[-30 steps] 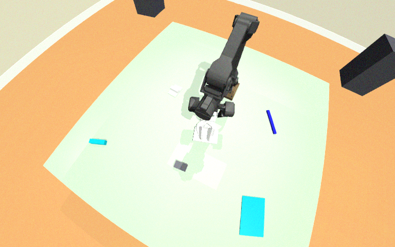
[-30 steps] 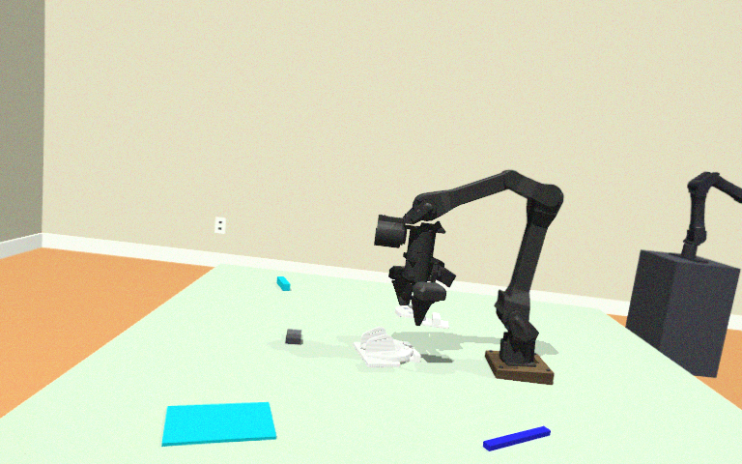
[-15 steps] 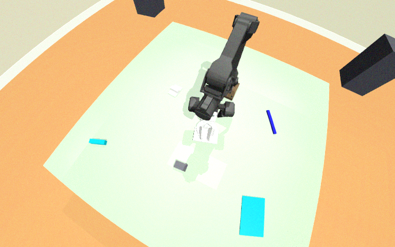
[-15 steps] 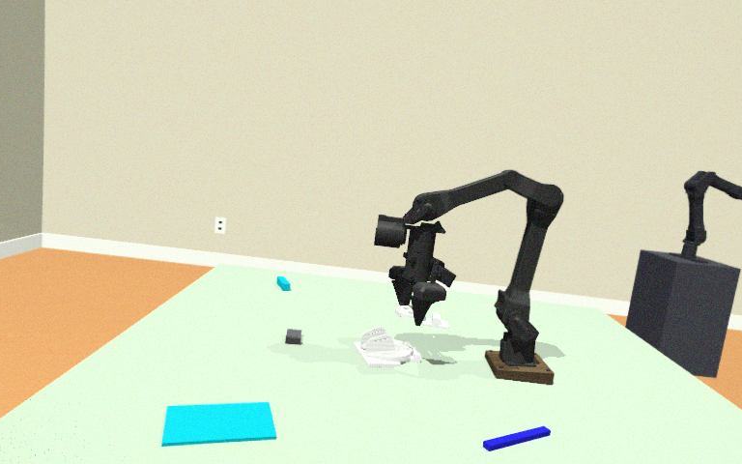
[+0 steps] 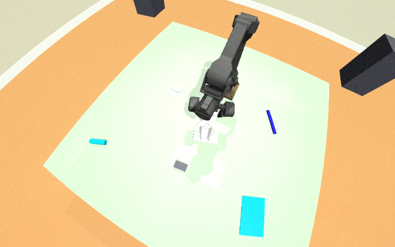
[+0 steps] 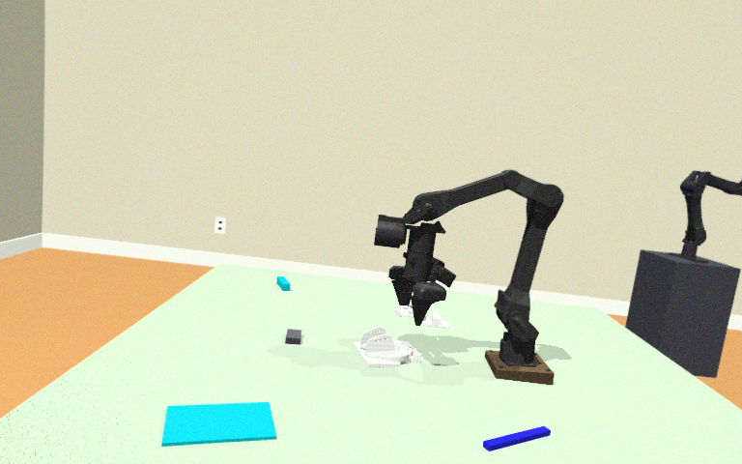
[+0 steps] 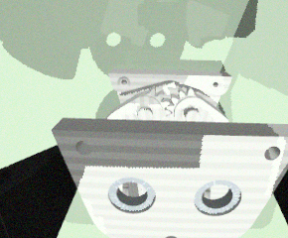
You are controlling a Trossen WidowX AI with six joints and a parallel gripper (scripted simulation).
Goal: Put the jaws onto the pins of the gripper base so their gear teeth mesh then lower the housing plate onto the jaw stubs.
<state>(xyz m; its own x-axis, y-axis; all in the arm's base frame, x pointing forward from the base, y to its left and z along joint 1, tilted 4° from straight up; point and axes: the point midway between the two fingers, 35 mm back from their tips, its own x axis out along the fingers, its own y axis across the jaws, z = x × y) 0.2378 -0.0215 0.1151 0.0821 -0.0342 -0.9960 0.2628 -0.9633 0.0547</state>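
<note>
My gripper [image 5: 209, 114] [image 6: 411, 313] [image 7: 174, 150] is shut on the white housing plate [image 6: 402, 311] [image 7: 171, 174], a finger at each side edge. The plate hangs above the table; its two ringed holes face the wrist camera. The white gripper base [image 5: 213, 140] [image 6: 381, 363] [image 7: 205, 80] lies on the table below, a little in front of the hand. Two white jaws [image 5: 209, 133] [image 6: 379, 340] stand side by side on it. Their gear teeth [image 7: 171, 101] meet near the middle, in the wrist view beyond the plate. The plate hides the rest of the jaws there.
A small white piece [image 5: 175, 90] [image 6: 437, 321] lies behind the hand. A dark block [image 5: 180, 165] [image 6: 293, 336], a cyan block [image 5: 97, 141] [image 6: 283, 283], a flat cyan plate [image 5: 251, 216] [image 6: 218, 423] and a blue bar [image 5: 271, 122] [image 6: 516, 438] lie around the base.
</note>
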